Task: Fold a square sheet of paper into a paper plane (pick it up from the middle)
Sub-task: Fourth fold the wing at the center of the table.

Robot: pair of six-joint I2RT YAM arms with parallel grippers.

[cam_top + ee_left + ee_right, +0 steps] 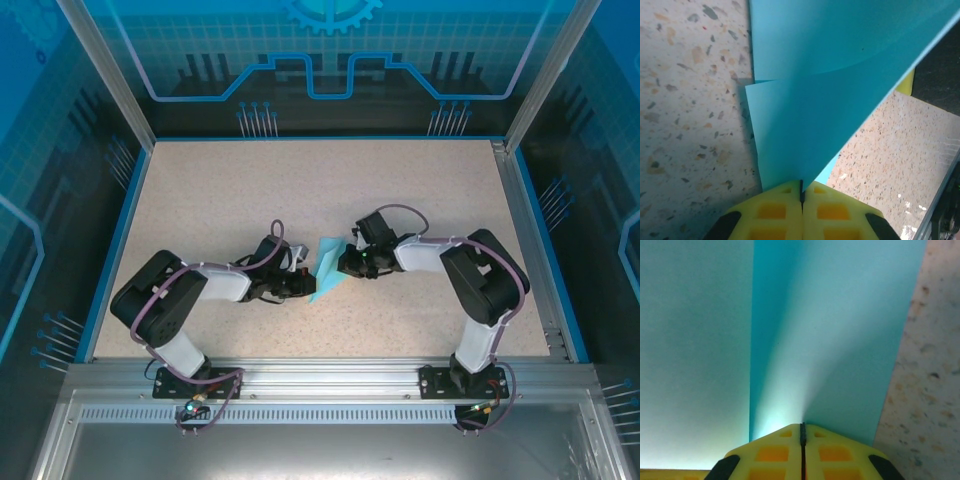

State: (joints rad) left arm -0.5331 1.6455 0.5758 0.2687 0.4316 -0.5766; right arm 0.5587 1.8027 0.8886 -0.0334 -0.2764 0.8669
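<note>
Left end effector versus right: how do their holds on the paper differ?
Left end effector pinches the paper where it tapers narrow; right end effector pinches a broad stretch. Left reaches in from the paper's left, right from its right. Both are shut on it.

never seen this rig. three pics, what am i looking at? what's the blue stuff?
Two small robot arms are bolted at the near edge of a speckled table. The wide picture looks down from above and behind them. The other two come from a camera on each wrist: the yellow blocks at the bottom are the left hand and the right hand. The blue stuff is a light-blue sheet of paper, partly folded. Both hands are pinched shut on it, meeting mid-table.
</note>
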